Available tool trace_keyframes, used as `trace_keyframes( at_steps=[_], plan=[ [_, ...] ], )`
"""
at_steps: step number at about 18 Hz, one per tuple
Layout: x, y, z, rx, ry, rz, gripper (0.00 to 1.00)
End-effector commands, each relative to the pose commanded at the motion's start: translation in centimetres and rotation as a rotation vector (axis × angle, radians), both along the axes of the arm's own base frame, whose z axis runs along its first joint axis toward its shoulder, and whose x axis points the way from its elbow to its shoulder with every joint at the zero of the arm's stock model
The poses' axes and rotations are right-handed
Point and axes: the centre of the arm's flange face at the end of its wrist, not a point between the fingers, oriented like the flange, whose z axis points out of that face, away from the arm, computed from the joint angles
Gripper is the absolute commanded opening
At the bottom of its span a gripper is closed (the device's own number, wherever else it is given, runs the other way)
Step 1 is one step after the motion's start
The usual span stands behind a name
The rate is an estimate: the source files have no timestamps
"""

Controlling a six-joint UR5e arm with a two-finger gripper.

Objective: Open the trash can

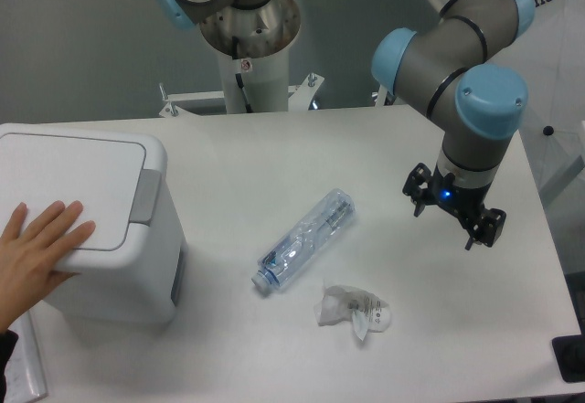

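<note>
The trash can (101,238) is a big boxy white bin at the table's left edge. Its flat white lid (69,184) lies shut, and the grey push tab (144,196) sits on the lid's right side. My gripper (451,218) hangs over the right part of the table, far from the bin, pointing down. It is open with nothing between its black fingers (419,195).
A person's hand (32,257) rests on the left of the lid. A clear plastic bottle (306,238) lies on its side mid-table, with a crumpled white wrapper (352,310) just in front of it. The robot's base column (247,47) stands behind the table.
</note>
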Motion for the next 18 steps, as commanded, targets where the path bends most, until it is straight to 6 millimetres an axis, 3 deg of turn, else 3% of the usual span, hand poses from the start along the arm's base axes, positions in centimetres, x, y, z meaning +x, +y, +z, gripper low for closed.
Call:
trace_keyframes(
  at_steps=[12, 18],
  plan=[
    [0.4, 0.4, -0.3, 0.076, -0.050, 0.061, 1.00],
    [1.0, 0.7, 1.1, 0.127, -0.063, 0.156, 1.00]
  ],
)
